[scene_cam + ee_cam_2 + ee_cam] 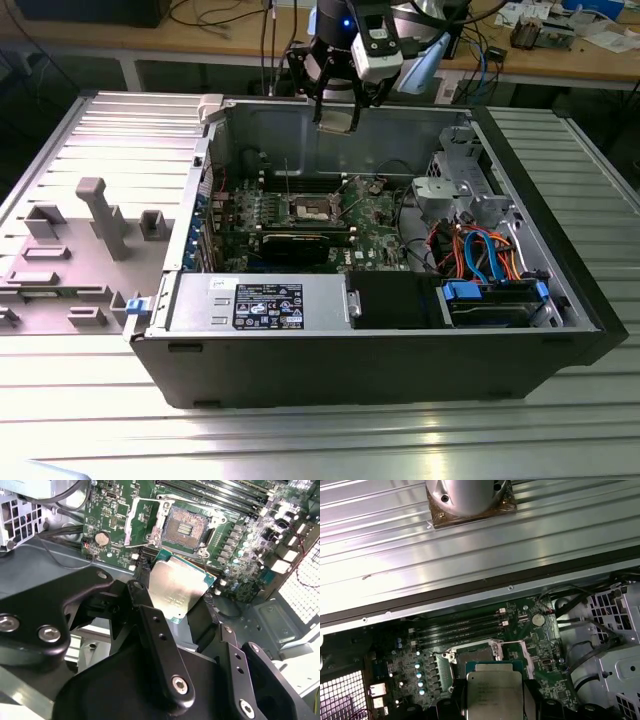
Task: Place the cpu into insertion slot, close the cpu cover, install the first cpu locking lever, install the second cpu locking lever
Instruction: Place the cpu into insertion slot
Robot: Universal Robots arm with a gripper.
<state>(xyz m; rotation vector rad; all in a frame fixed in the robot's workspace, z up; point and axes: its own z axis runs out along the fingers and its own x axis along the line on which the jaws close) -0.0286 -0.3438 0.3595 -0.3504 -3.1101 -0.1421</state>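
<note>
My black gripper (pixel 337 122) hangs above the open computer case (pixel 190 340), near its back wall. It is shut on the cpu (pixel 177 587), a flat silvery square chip with a pale edge, held by its sides between the two fingers (pixel 137 594). The cpu (pixel 494 692) is in the air, apart from the board. Below it on the green motherboard lies the insertion slot (pixel 185 528) (pixel 475 656) (pixel 310 209), with its dark pin field bare. The cpu cover (pixel 142 522) (pixel 514 655) is swung open beside the slot.
Long black memory slots (pixel 225 495) (pixel 457 627) run beside the socket. A long black card (pixel 300 243) lies in front of it. The power supply (pixel 260 303) fills the near side, with a drive cage and orange and blue cables (pixel 480 250) on the exterior view's right. A grey fixture (pixel 105 215) stands outside, left.
</note>
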